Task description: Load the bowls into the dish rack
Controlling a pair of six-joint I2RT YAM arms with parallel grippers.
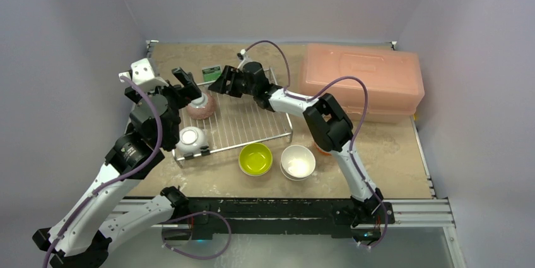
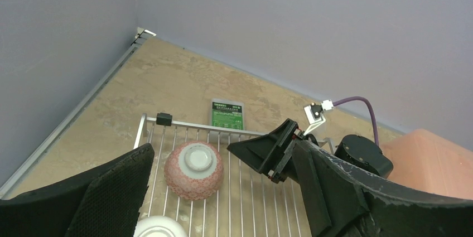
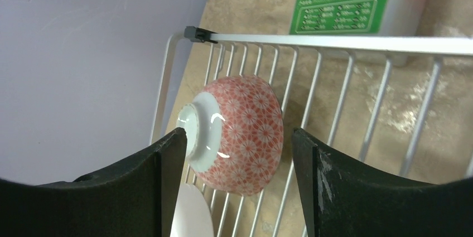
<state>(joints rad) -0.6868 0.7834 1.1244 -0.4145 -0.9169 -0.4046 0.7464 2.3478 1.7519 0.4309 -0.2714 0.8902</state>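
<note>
The silver wire dish rack (image 1: 249, 123) lies mid-table. An orange-patterned bowl (image 1: 200, 105) sits upside down in its far-left corner. A white bowl (image 1: 191, 140) sits upside down at its near-left. A lime-green bowl (image 1: 255, 158) and a beige-white bowl (image 1: 298, 161) stand on the table in front of the rack. An orange bowl (image 1: 320, 149) peeks from behind the right arm. My left gripper (image 1: 189, 91) is open and empty above the patterned bowl (image 2: 194, 170). My right gripper (image 1: 224, 82) is open and empty to the right of the same bowl (image 3: 240, 136).
A pink translucent box (image 1: 363, 79) stands at the back right. A green card (image 1: 211, 72) lies behind the rack. Walls close in at the left and back. The left gripper is well above the right one, over the rack's far-left part.
</note>
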